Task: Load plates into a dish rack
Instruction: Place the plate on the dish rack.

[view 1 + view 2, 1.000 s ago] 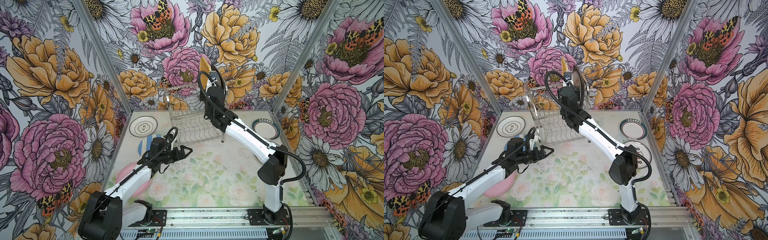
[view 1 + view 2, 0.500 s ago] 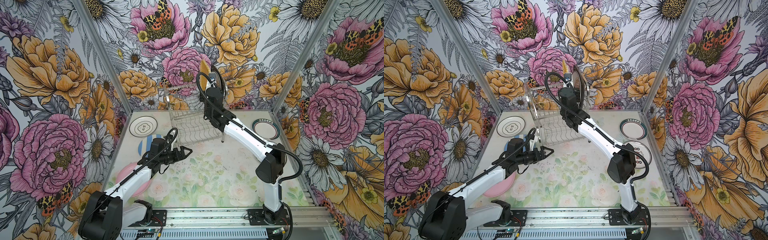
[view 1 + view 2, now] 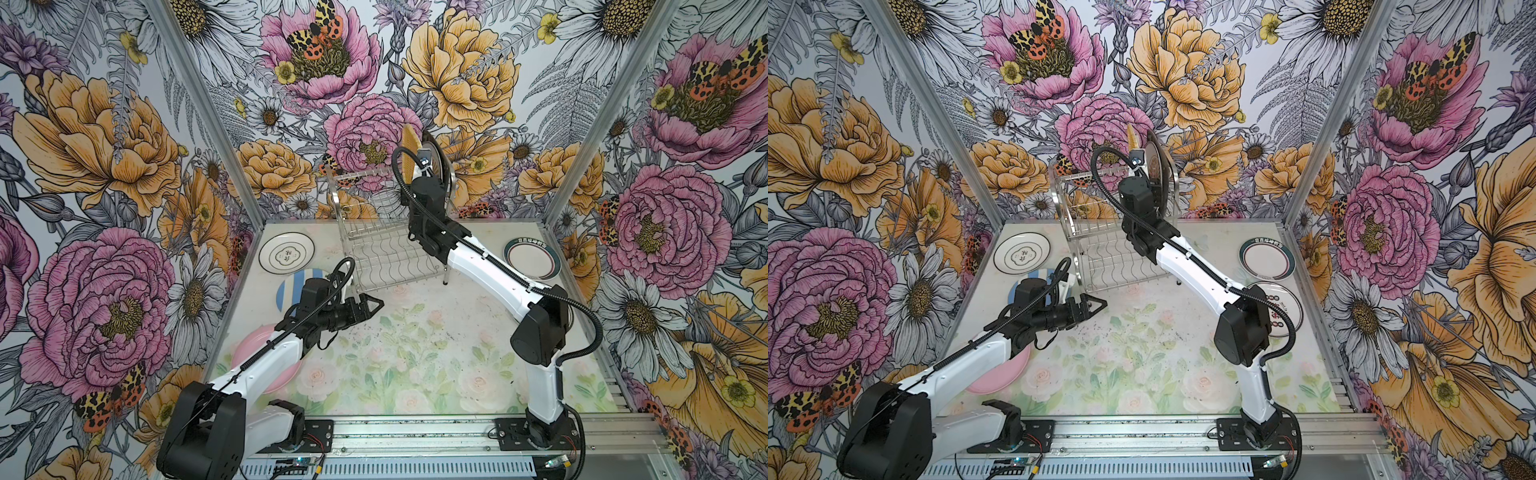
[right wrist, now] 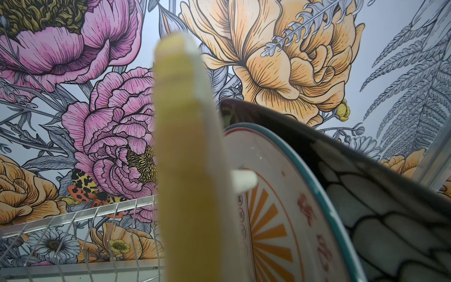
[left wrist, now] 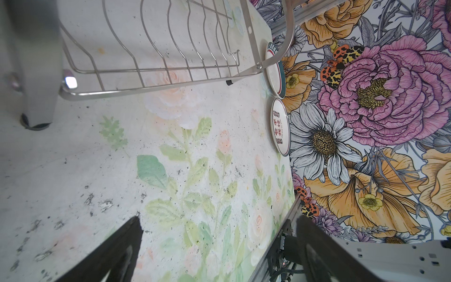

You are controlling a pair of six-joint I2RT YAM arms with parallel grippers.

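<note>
Yellow square plate [image 3: 409,143]: stands on edge over the dish rack's [image 3: 374,253] upper tier, at 12 o'clock on the counter [image 3: 415,357].
- Long axis near vertical. Broad faces turned to 9 and 3 o'clock, so both top views catch mostly its thin edge.
- Ochre-yellow with a fine woven texture. It shows as a blurred pale yellow band in the right wrist view [image 4: 185,158].
- Lower edge hidden by the wrist, so cannot tell whether it sits in a slot.

Right gripper [image 3: 417,166]: fingers closed on this plate, reaching up from below.

Just beside it toward 3 o'clock, two plates stand upright in the rack: an orange sunburst plate [image 4: 268,219] with a teal rim, then a black square plate [image 4: 366,185].

Left gripper [image 3: 371,305]: low over the counter near the rack's front leg, fingers [image 5: 117,251] spread wide, holding nothing.

Flat on the counter:
- ringed white plate [image 3: 286,252] at 10
- striped plate [image 3: 291,286] and pink plate [image 3: 249,349], both partly under the left arm
- teal-rimmed plate [image 3: 532,257] at 2
</note>
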